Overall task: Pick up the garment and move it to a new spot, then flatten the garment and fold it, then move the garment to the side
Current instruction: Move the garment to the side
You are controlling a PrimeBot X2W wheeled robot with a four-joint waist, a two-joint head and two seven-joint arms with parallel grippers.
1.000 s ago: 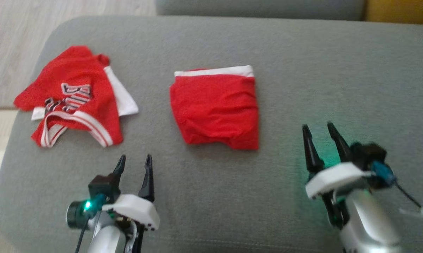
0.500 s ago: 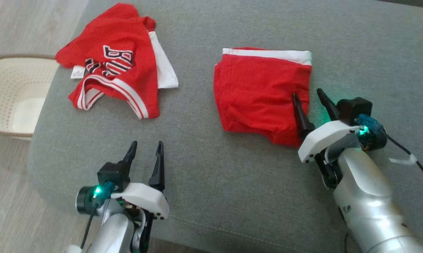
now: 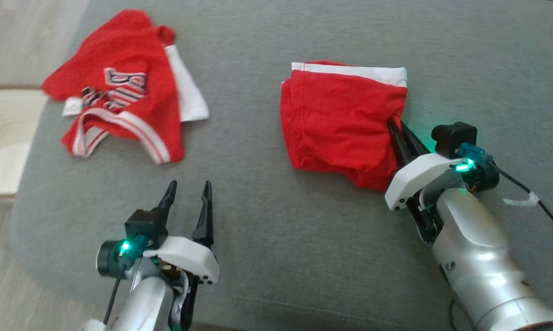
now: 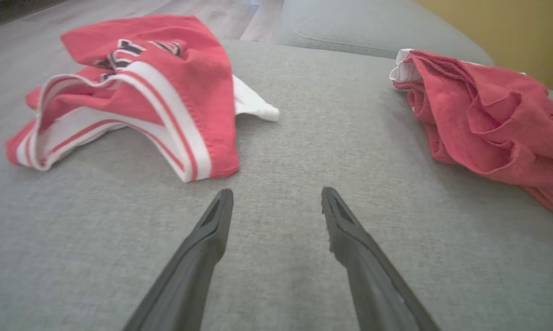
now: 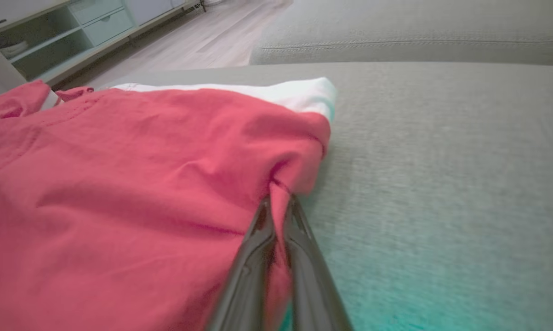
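Right now the folded red garment (image 3: 340,124), with a white band along its far edge, lies on the grey sofa cushion (image 3: 304,239). Its right edge bunches where the right pincer (image 3: 396,124) is clamped on it. The left pincer (image 3: 190,185) hovers spread wide over the cushion. A crumpled red jersey (image 3: 120,110) lies well to the left. Past it a pale basket (image 3: 5,138) is blurred and cut off, and its inside cannot be made out.

Soft, even light is falling across the grey cushion (image 3: 304,257), leaving only faint shadows. A green glow (image 3: 424,138) is spilling beside the right gripper (image 3: 396,124). Motion blur is smearing the head view's left side; the right wrist view's near edge is running out of focus.
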